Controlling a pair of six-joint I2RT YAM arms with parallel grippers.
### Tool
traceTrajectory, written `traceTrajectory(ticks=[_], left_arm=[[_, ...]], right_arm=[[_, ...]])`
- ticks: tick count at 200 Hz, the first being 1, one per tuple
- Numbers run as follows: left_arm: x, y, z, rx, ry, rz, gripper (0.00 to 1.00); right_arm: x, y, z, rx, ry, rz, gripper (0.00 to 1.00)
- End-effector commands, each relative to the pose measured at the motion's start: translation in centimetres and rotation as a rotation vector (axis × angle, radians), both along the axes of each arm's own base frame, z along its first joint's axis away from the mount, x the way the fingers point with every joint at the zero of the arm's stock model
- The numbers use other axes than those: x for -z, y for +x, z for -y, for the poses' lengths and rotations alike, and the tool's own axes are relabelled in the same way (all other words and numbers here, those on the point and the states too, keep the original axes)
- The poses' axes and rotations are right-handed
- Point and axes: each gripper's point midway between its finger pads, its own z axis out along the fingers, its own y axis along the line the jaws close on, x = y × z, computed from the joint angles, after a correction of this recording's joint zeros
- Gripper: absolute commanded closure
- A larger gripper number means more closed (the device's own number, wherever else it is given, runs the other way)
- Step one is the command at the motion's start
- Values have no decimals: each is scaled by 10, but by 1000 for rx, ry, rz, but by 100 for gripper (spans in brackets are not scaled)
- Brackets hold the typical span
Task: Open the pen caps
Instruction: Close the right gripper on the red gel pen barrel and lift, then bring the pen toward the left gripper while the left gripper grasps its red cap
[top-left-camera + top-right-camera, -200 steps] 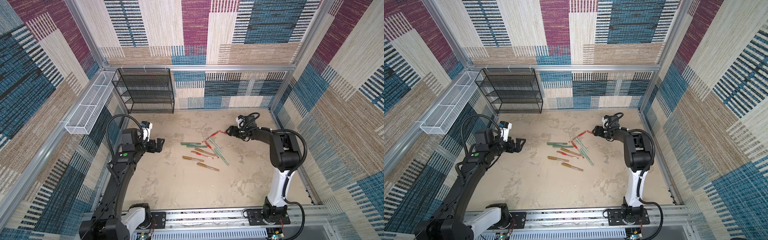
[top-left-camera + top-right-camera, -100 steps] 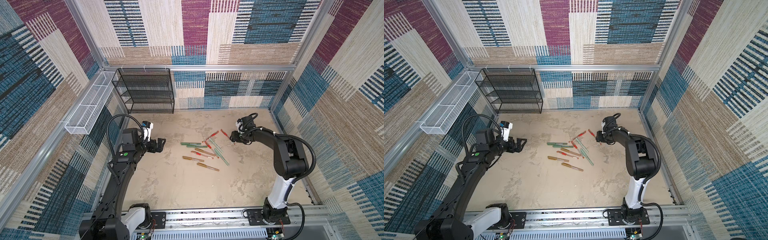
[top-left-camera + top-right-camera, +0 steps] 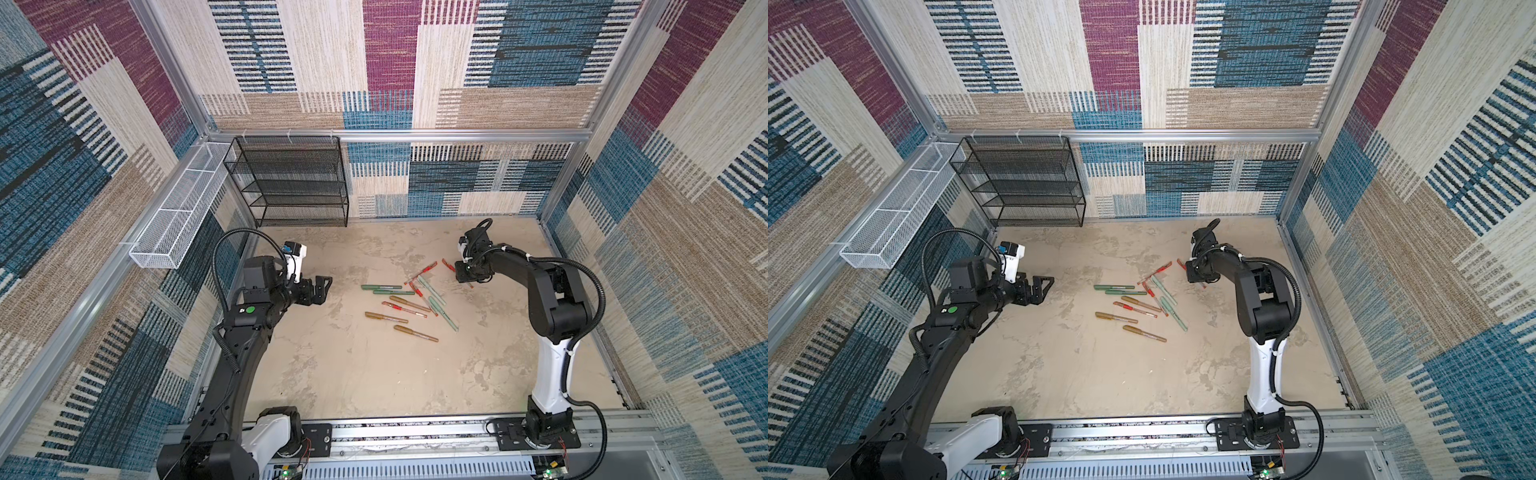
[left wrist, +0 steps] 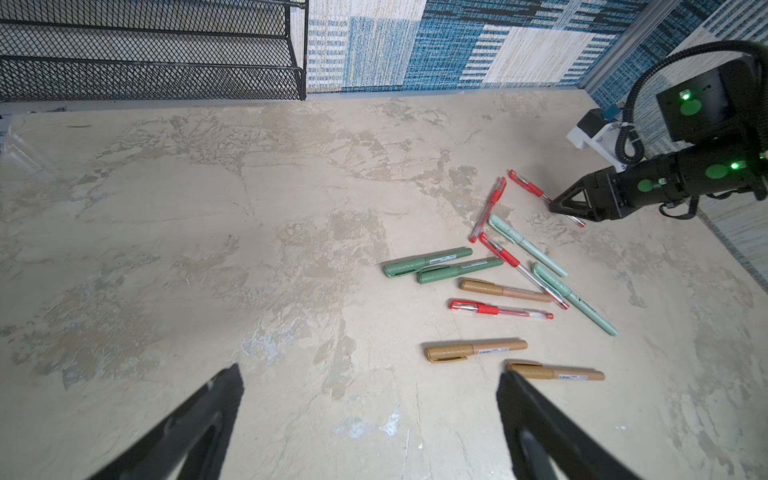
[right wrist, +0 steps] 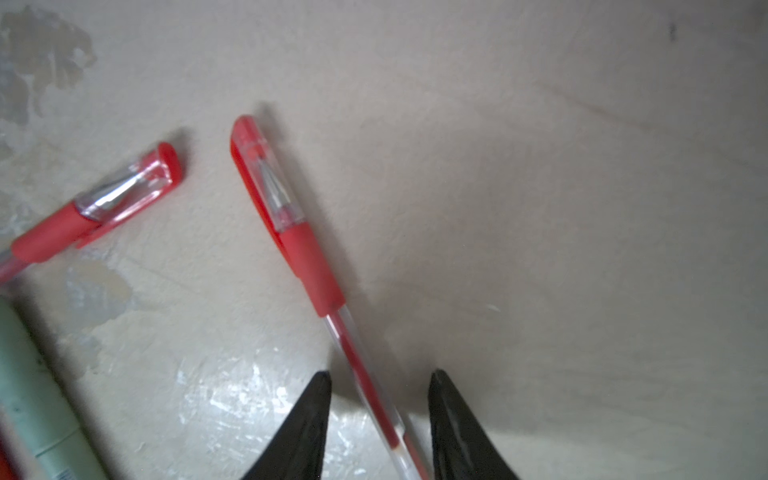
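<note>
At the right gripper point(image 5: 378, 376): jaws partly spread, straddling the clear barrel of a slim red pen point(image 5: 316, 274) flat on the mottled beige tabletop point(image 3: 353, 374). A gap on each side of the barrel at the black fingertips point(image 5: 320, 386). No pinch visible there, and contact further back toward the palm impossible to tell. Ahead of these jaws, past the pen's red rubber grip: its translucent red clipped cap point(image 5: 259, 166), seated on the pen, silver point showing through. Off to one side of the same jaws, a second red pen point(image 5: 95, 208), capped too, apart from the first, the two cap ends near each other. Further out on that side and closer to the wrist, a pale mint-green marker point(image 5: 29, 395), only partly in view.

At the left gripper point(image 4: 370, 372): jaws spread wide, nothing between them, held above bare tabletop. Well ahead of these jaws and off toward one finger, a loose scatter of capped pens: two dark green markers point(image 4: 428, 262) side by side, three gold-bronze markers point(image 4: 476, 349) lying apart, another mint marker point(image 4: 573, 297), two more red pens point(image 4: 498, 309) among them. Beyond the scatter from the left jaws, the right gripper's tips down at the tabletop. In both top views, left gripper well apart from the pens, right gripper at the side of the scatter away from the left jaws.
</note>
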Motion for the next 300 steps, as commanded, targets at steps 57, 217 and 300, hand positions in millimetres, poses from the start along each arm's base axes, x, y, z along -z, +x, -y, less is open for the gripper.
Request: traceTrajectory(ticks=[57, 217, 300], left_arm=[[-5, 0, 7, 26, -29, 16, 1], [-63, 29, 75, 203, -481, -134, 3], [-37, 23, 120, 335, -559, -202, 9]], right_arm=[[14, -25, -1, -23, -8, -54, 81], [-161, -102, -149, -96, 642, 396, 92], [-193, -144, -268, -326, 788, 409, 93]])
